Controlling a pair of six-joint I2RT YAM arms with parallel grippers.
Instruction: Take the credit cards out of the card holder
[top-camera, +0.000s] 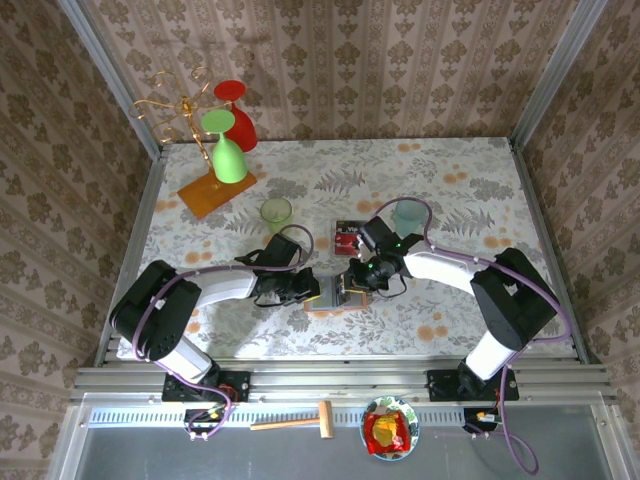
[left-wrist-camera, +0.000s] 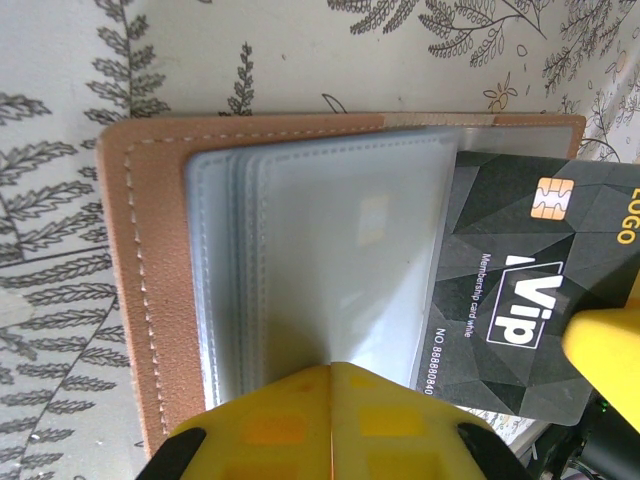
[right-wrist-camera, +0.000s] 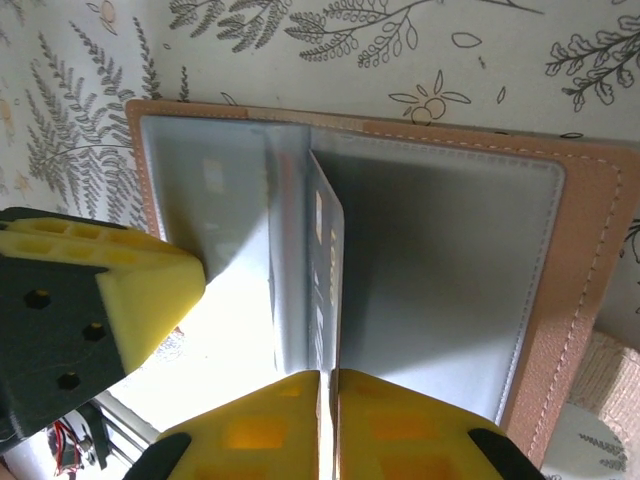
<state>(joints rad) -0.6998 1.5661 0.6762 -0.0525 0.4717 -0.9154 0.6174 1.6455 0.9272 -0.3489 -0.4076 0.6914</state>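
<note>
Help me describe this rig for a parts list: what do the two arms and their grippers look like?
The left arm and right arm have white shells with black joints; a purple cable loops along each. The left gripper and right gripper carry chunky yellow fingers with recessed squares, on black mounts.

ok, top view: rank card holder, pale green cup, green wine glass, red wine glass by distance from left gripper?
From the left gripper:
1. Card holder, at its fingertips.
2. Pale green cup, beyond it, mid-table.
3. Green wine glass, far-left corner.
4. Red wine glass, just behind the green one.
</note>
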